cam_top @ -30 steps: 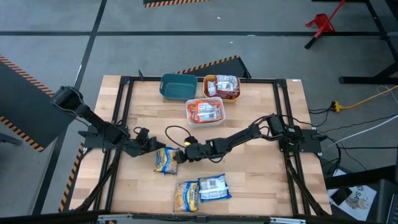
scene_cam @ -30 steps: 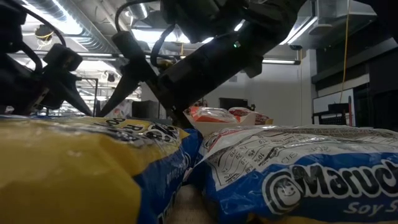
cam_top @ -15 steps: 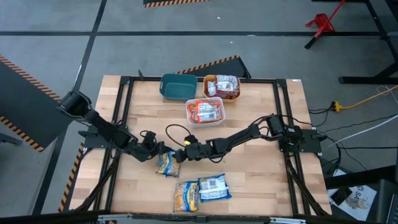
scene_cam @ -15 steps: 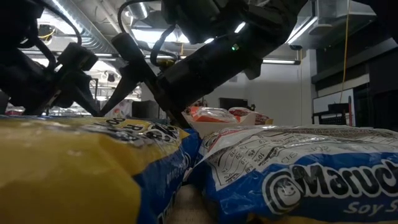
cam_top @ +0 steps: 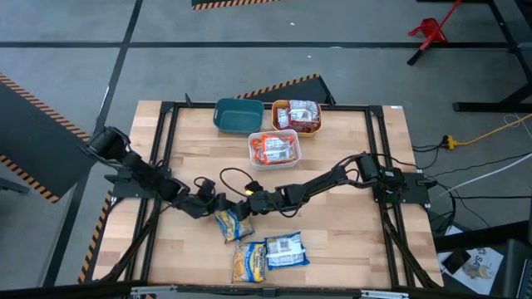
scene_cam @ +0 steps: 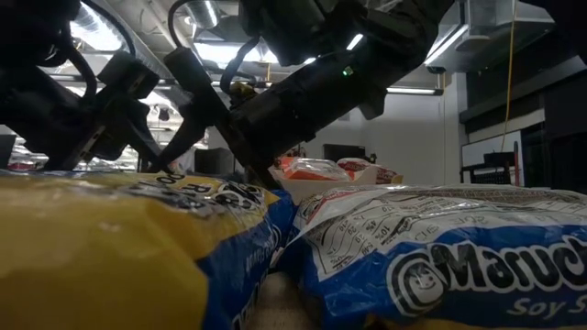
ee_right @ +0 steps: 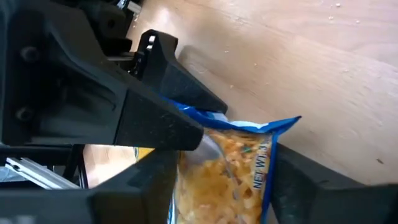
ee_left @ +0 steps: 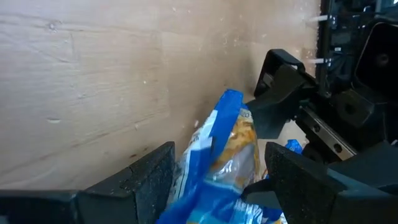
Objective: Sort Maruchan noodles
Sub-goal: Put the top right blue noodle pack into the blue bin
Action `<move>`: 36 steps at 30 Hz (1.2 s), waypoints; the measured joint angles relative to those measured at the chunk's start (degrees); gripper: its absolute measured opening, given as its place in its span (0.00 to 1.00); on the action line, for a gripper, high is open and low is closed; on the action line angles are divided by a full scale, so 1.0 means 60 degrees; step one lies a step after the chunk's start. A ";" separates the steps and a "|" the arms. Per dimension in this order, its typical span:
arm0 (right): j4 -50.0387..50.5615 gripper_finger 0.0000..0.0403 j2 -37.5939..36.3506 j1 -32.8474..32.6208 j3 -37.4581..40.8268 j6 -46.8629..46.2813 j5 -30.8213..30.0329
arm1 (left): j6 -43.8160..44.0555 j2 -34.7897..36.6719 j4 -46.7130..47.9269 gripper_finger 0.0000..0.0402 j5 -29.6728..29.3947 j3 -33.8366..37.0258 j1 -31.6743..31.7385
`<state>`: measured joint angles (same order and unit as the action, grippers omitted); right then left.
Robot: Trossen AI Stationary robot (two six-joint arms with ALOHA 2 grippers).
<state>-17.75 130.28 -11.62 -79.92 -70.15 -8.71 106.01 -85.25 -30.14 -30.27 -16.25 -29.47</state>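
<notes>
A blue-yellow noodle packet (cam_top: 233, 226) sits mid-table between both grippers. My left gripper (cam_top: 214, 205) meets its far-left end; in the left wrist view the packet (ee_left: 230, 143) fills the gap of that gripper (ee_left: 221, 149). My right gripper (cam_top: 243, 208) comes from the right; its wrist view shows the packet (ee_right: 230, 168) filling its gap (ee_right: 227, 158). Two more packets, one yellow-blue (cam_top: 249, 262) and one blue-white (cam_top: 287, 249), lie flat by the near edge. My left gripper has the packet between its two fingers near the blue sealed edge (ee_left: 214, 127), coming low from the table's left. The packet stands tilted, edge up. My right gripper pinches the same end of the packet just below its blue seam (ee_right: 249, 134), coming low from the table's right. The packet's near end (cam_top: 239, 236) rests on the table.
At the far side stand a teal bin (cam_top: 218, 116), an orange bin (cam_top: 275, 116) with maroon-white packets, and a white bin (cam_top: 251, 149) with orange-red packets. A black cable (cam_top: 229, 174) loops beside the grippers. The low view is filled by the two near packets (scene_cam: 110, 247) (scene_cam: 440, 257).
My left gripper has moved toward the table's right, up to the packet and my right gripper. The packet has turned from lying square to lying diagonal and has tipped up on edge, its near end swinging toward the near-right. My right arm has kept still.
</notes>
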 joint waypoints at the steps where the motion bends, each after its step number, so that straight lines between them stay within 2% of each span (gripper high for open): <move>1: -0.0014 0.49 0.0007 0.0000 0.0000 0.0029 0.0049 | -0.0048 0.0000 -0.0014 0.61 0.0020 0.0000 0.0046; 8: -0.0015 0.20 0.0007 0.0004 0.0000 0.0321 0.0387 | -0.0486 0.0018 -0.0111 0.61 -0.0049 -0.0004 0.0371; 13: -0.0020 0.03 0.0007 0.0008 0.0000 0.0510 0.0639 | -0.0534 0.0018 -0.0151 0.61 -0.0056 -0.0004 0.0437; 21: -0.0003 0.00 -0.0032 0.0077 0.0000 0.0492 0.1133 | -0.1351 0.0621 -0.0041 0.61 -0.0013 0.0033 0.0936; 36: 0.0991 0.00 -0.1302 0.0926 0.0033 0.1231 0.1517 | -0.4729 0.4955 0.0427 0.61 0.0363 0.0036 0.2978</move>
<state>-11.81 122.47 -6.06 -79.72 -62.76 0.39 77.63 -55.52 -27.58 -28.09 -16.03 -11.60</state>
